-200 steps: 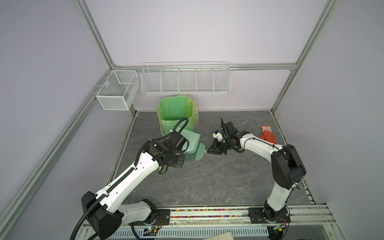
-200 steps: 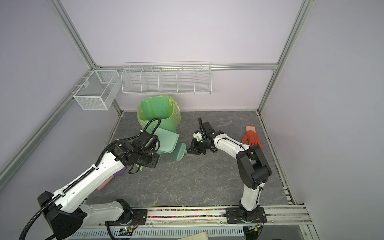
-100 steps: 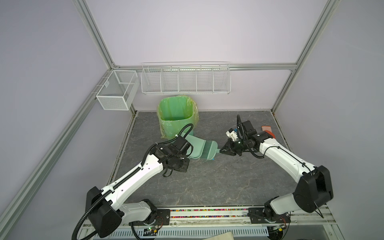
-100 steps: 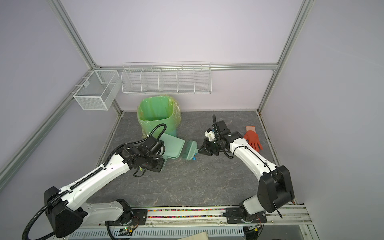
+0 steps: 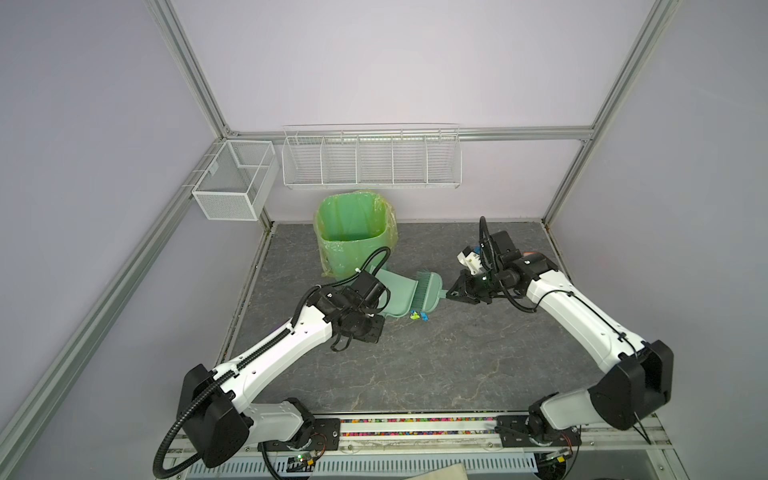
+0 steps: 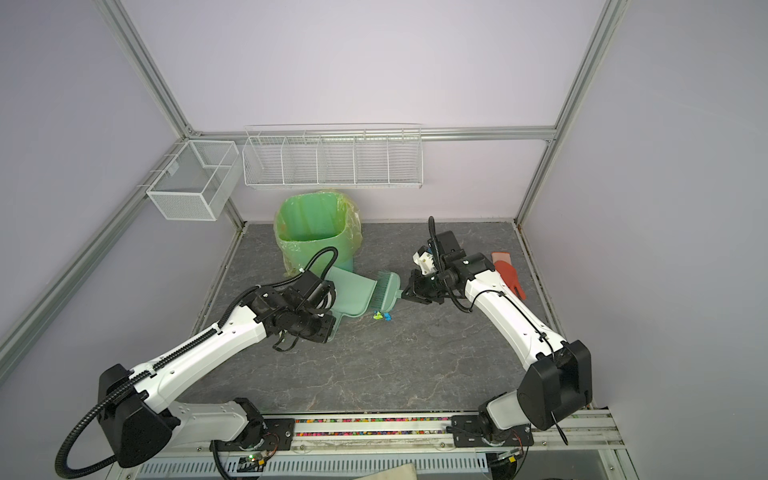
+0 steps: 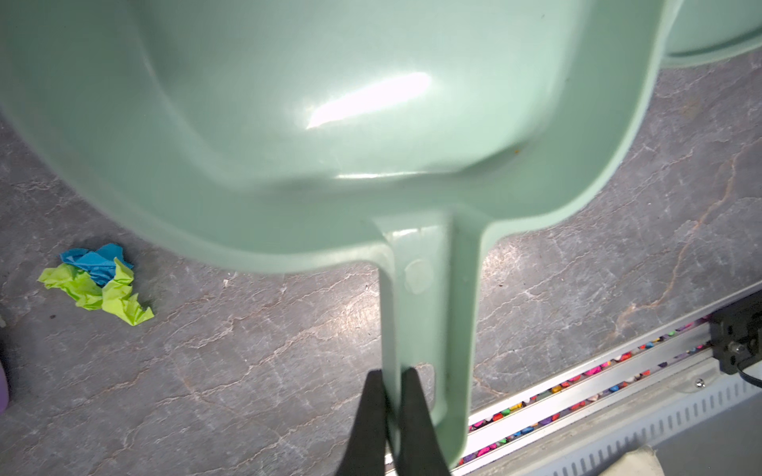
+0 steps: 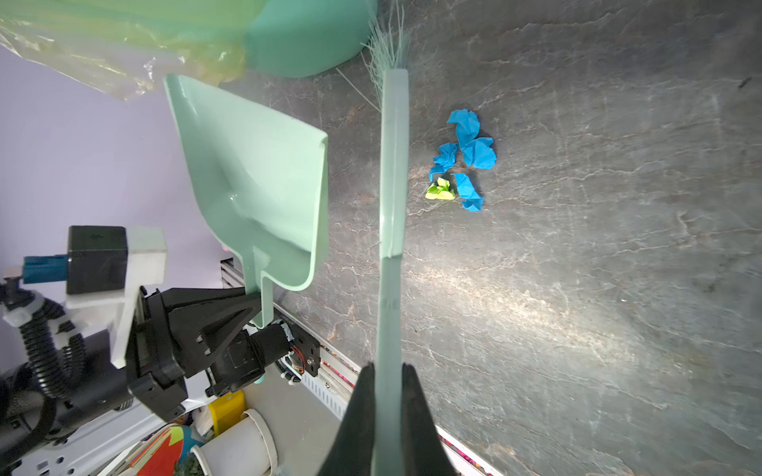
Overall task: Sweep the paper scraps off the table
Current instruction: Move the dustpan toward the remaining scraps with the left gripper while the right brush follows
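Bright, even light, soft shadows. White glare streaks the dustpan (image 7: 330,123), its rim blurred; a pale sheen crosses the worktop (image 8: 536,313) nearby.

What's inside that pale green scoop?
Nothing shows: the dustpan looks bare in the right wrist view. The paper scraps lie on the table, beyond the brush. In both top views the left arm covers its rear.

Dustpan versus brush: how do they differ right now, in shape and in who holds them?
The dustpan is a wide open scoop with no paper scraps seen in it; the brush is a narrow bar with bristles. The left gripper is shut on the dustpan's handle; the right gripper is shut on the brush's handle. Both are mint green and close to the paper scraps on the table.
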